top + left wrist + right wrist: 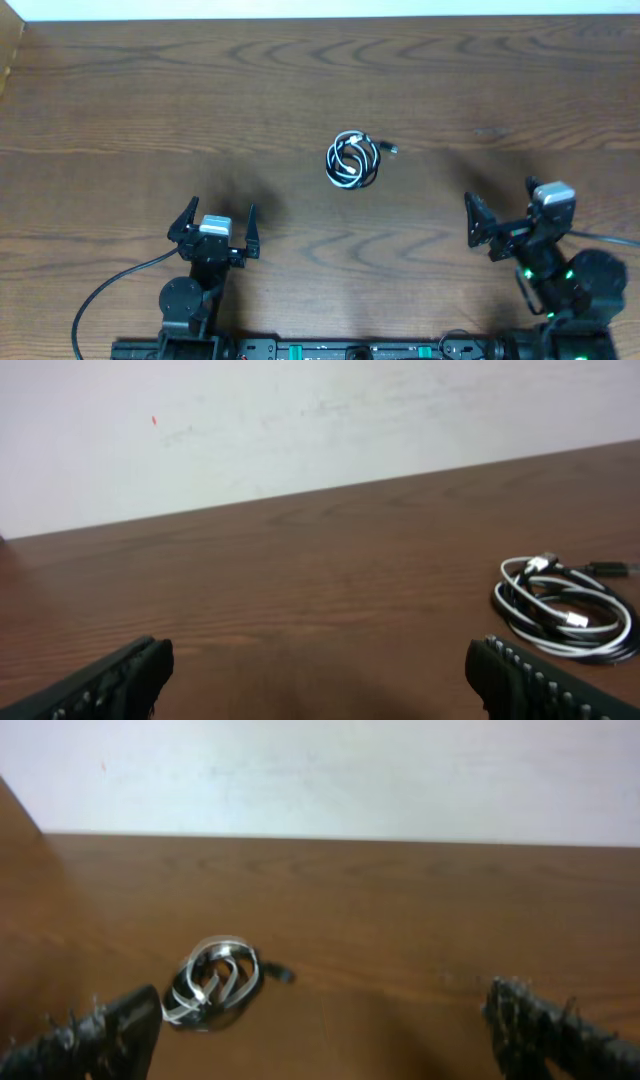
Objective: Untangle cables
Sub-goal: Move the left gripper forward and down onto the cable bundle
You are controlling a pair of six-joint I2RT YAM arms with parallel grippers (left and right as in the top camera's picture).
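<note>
Presently the white and black cables [352, 160] lie coiled together midway between the side edges of the tabletop [150, 90]; the left gripper [221, 207] and right gripper [499, 195] sit spread wide, holding nothing, by the near edge.

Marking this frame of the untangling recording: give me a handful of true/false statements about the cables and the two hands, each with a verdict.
1. The cables, one white and one black, lie coiled together in a single bundle. True.
2. The left hand is shut on the bundle. False: it is open, holds nothing and is well apart from the bundle.
3. The right hand is open and holds nothing. True.
4. The bundle lies at the left edge of the table. False: it lies near the middle, between and beyond the two hands.
5. A dark plug sticks out of the bundle on the right arm's side. True.
</note>
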